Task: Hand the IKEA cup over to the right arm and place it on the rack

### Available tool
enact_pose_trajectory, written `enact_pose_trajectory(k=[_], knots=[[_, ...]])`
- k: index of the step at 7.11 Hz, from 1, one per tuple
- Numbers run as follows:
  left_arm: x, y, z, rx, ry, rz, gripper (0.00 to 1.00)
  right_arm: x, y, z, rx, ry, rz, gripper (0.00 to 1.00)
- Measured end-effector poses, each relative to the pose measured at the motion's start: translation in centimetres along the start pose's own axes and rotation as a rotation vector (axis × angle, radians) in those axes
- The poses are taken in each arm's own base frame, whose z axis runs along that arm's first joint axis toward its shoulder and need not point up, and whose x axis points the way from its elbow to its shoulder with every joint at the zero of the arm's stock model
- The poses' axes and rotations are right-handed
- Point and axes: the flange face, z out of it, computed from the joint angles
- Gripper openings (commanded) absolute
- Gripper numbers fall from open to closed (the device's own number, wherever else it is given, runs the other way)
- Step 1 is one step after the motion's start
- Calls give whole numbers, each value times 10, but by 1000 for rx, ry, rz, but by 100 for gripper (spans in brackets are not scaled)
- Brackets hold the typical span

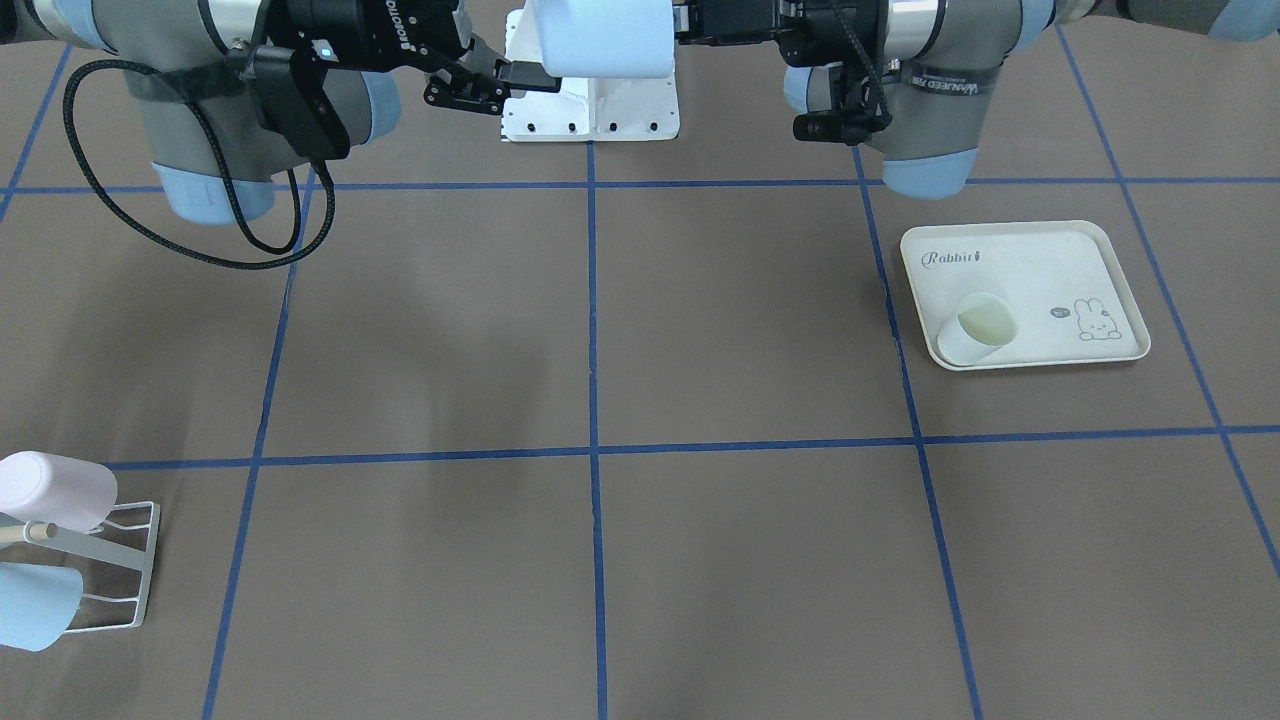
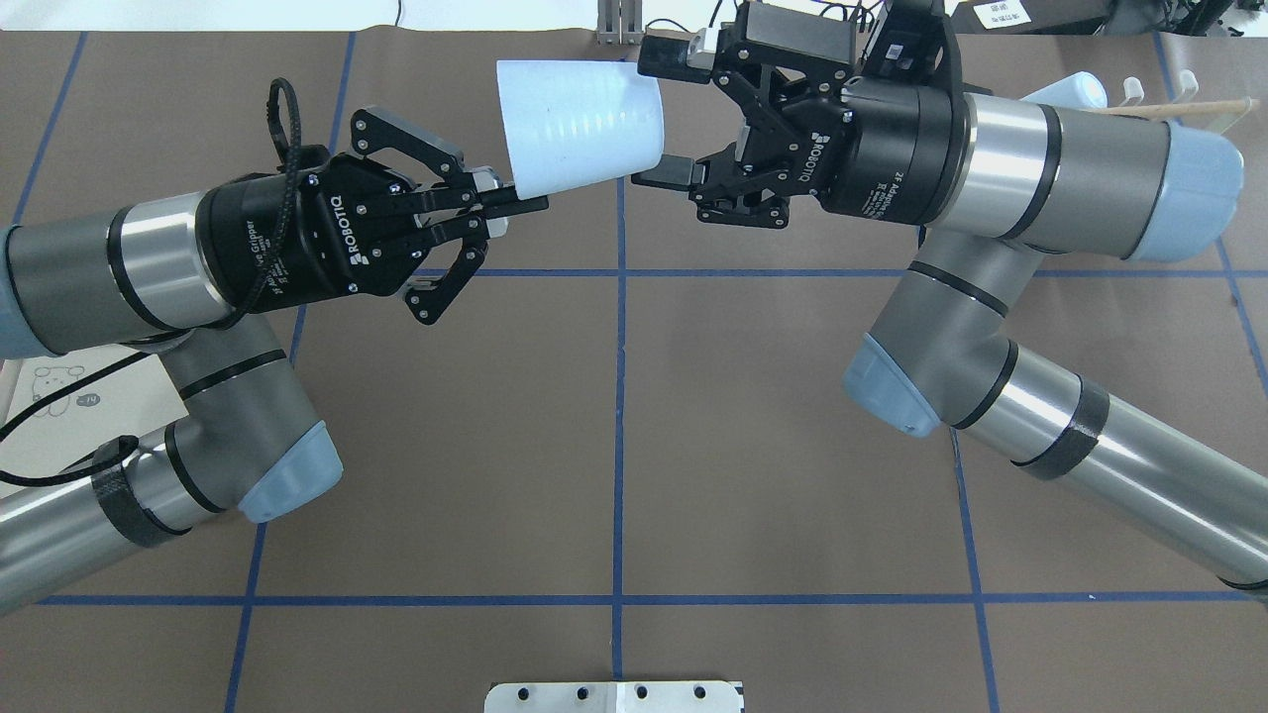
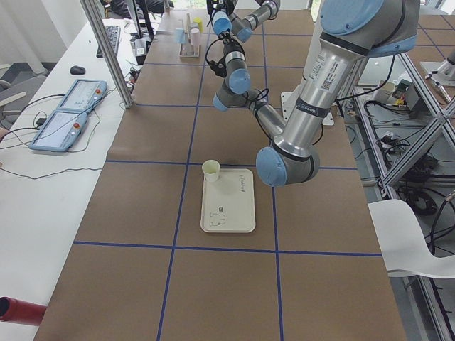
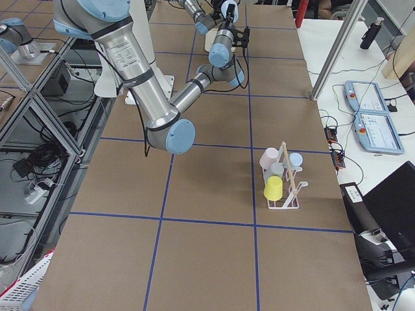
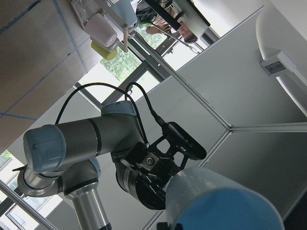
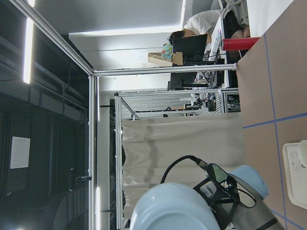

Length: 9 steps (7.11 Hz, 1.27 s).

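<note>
Your left claw [image 2: 510, 205] is clenched on the lip of the pale blue IKEA cup [image 2: 580, 124], grasping it by that thin edge alone. The cup lies on its side in mid-air, well above the worktop [image 2: 614, 446], with its mouth toward the left claw and its narrow base toward the right claw [image 2: 672, 119]. The right claw is spread wide, a finger on each side of the base end and the pads right at the wall. You cannot tell from these views whether they press the cup or only bracket it. Judge the hand-over as midway, and treat the left claw as the only sure hold.

The pinch at the lip probably leaves the whole body free for the right claw. A grip at the base end would in turn keep the mouth clear, which should suit slipping the cup over a peg.

Far out on the right of the worktop stands the white wire rack [image 4: 292, 194] with its wooden dowel. It already carries a pink cup [image 4: 268, 157], a grey cup [image 4: 277, 170], a light blue cup [image 4: 295, 159] and a yellow cup [image 4: 273, 188]. You will need a free peg, and which one is free is not clear here. On the left lies the cream rabbit tray [image 1: 1050, 260]. In its corner one cream cup [image 1: 975, 330] stands upright, mouth up, with nothing visible inside.
</note>
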Motion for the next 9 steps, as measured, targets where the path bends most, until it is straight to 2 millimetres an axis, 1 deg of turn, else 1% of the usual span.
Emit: enact_pose_trajectory(k=[1,3,4,5,6,7,8,9], knots=[[0,0,0,0,0,-1,0,0,1,1,-1,-1,0,90],[-2,0,1,-1,-3,-5,0,1,0,1,3,-1,-4,89],[-3,1,3,-5,-4,-7,0,2,0,1,4,0,-7,85],[-3,2,4,-9,-3,-7,0,2,0,1,6,2,-8,70],[-3,3,5,-10,-3,-7,19,3,-1,1,7,2,-8,50],[-4,2,5,-10,-4,-6,76,3,-1,1,8,2,-7,34],[-4,2,5,-8,-4,-4,100,3,-1,1,8,3,-7,27],[-4,1,4,-4,-5,0,100,3,-2,0,9,3,-8,26]])
